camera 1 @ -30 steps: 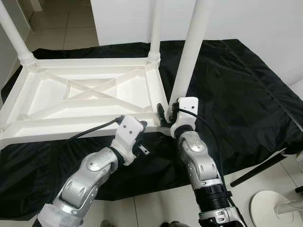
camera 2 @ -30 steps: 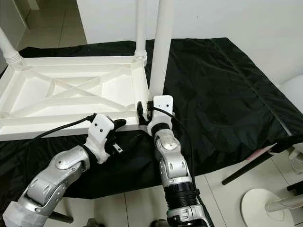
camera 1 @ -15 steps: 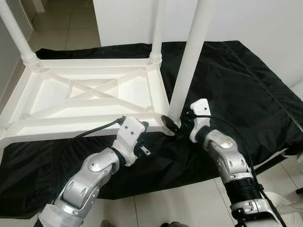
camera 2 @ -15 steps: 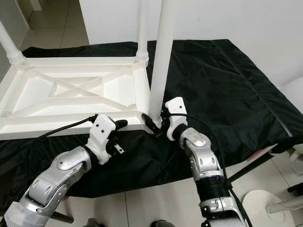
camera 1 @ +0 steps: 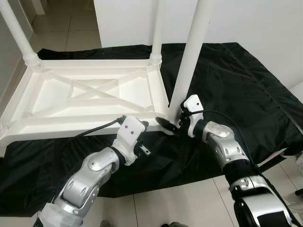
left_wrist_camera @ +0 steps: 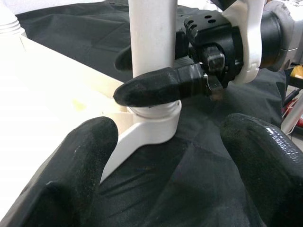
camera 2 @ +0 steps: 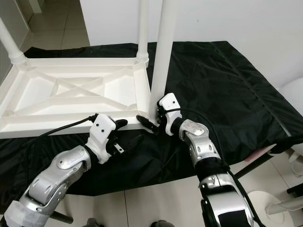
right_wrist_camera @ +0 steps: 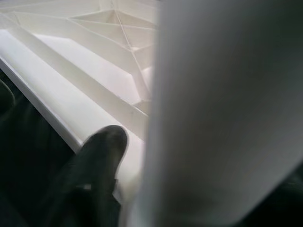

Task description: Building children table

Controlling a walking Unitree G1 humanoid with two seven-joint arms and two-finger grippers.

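The right end effector (camera 1: 171,124) has swung around and now hugs the bottom of the leg (camera 1: 189,61). The leg stands straight up between its fingers. The left end effector (camera 1: 142,137) waits open, just beside.

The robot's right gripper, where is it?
The right gripper clasps the foot of the near white leg, at the table frame's near right corner.

White wall (camera 1: 246,21), beige tiled floor (camera 1: 66,30), black cloth (camera 1: 246,90) spread over the floor
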